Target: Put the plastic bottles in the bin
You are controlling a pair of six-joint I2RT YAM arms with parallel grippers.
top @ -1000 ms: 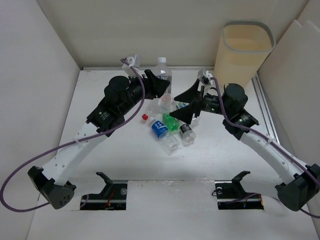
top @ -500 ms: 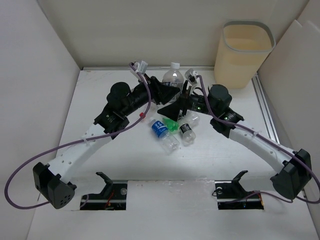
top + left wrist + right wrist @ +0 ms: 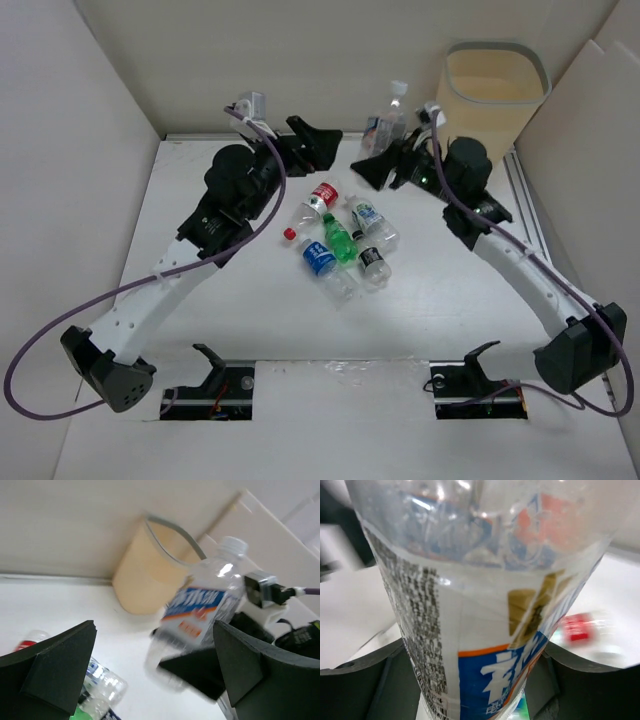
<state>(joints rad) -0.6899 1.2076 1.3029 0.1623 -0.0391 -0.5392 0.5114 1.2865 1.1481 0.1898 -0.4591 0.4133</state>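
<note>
A large clear plastic bottle [image 3: 389,116] with a blue, white and orange label hangs tilted just left of the beige bin [image 3: 482,128]. My right gripper [image 3: 386,160] is shut on its lower body; in the right wrist view the bottle [image 3: 485,620] fills the space between both fingers [image 3: 365,677]. My left gripper [image 3: 318,142] stands open and empty to the left, apart from that bottle [image 3: 200,605]. Several small plastic bottles lie mid-table: a red-labelled one [image 3: 322,193], a green one [image 3: 341,238], a blue-labelled one [image 3: 320,258].
A red cap [image 3: 289,234] is on the red-labelled bottle. White walls close in the table on the left, back and right. A metal rail [image 3: 530,215] runs along the right edge below the bin. Two black brackets [image 3: 215,360] sit at the near edge.
My left gripper opened, let go of the large bottle and drew back left. My right gripper closed on that bottle and carried it back and right toward the bin.
</note>
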